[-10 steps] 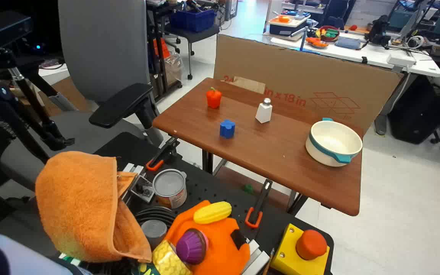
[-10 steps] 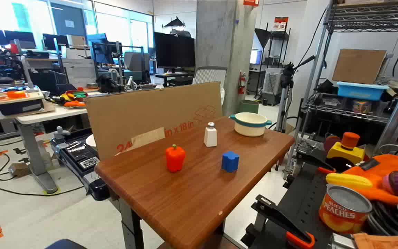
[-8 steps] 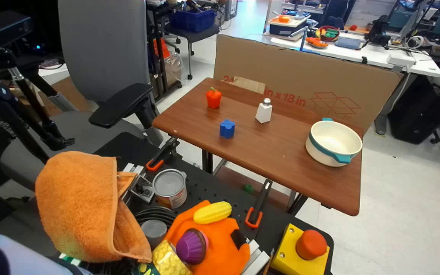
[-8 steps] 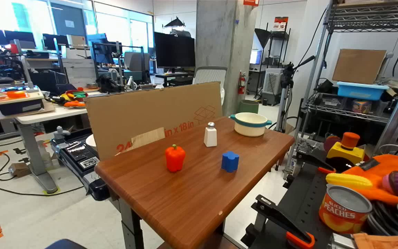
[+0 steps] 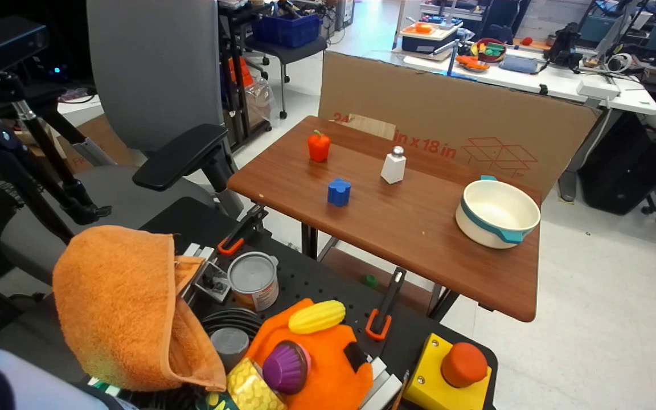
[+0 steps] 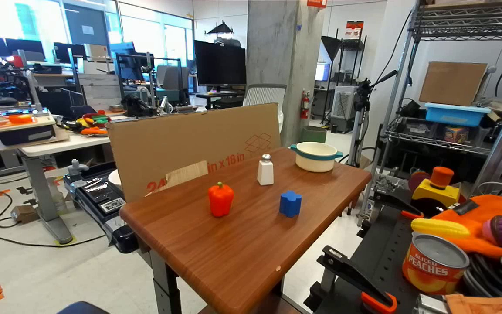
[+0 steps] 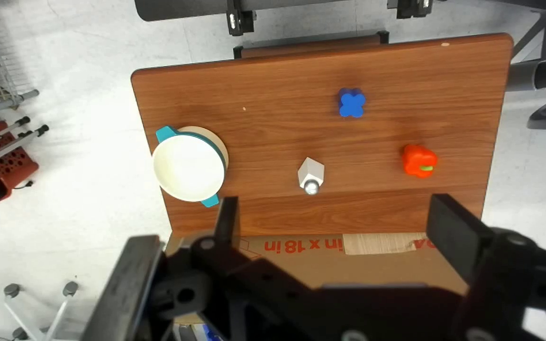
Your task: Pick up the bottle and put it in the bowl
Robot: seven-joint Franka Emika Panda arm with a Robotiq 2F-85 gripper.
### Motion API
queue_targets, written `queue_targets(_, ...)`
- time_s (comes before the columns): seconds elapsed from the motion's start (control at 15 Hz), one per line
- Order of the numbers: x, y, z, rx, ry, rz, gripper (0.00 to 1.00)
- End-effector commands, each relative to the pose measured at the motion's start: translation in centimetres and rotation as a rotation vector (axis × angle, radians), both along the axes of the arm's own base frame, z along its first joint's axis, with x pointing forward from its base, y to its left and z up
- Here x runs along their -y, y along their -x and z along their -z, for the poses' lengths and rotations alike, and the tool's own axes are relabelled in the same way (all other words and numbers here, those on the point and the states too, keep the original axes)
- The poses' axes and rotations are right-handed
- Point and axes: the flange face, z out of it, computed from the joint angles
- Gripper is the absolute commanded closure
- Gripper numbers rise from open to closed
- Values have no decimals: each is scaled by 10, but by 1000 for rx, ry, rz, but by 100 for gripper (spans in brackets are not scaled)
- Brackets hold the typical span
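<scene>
While our pincer (image 7: 334, 215) hangs with its jaws wide apart, we see the white salt shaker (image 7: 311, 175) standing upright on the surface (image 7: 263, 102), well below, so we likely must reach down.

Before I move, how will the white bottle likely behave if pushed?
The white bottle probably won't roll: its sides look flat and angular. Standing taller than wide, it may tip if pushed near its shiny metallic cap.
</scene>
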Motion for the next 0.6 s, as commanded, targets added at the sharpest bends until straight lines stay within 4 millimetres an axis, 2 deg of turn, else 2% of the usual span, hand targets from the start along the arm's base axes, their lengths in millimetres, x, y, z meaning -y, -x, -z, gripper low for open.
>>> queue_targets(0.0, 0, 0, 0, -1, 0, 0, 0)
queue_targets(0.07, 0, 0, 0, -1, 0, 0, 0)
queue_targets(0.13, -2, -8, 4, 0, 1, 11, 0)
queue_targets(0.33, -7, -43, 28, -19, -20, 54, 0)
queue_targets(0.53, -5, -89, 70, -55, -62, 105, 0)
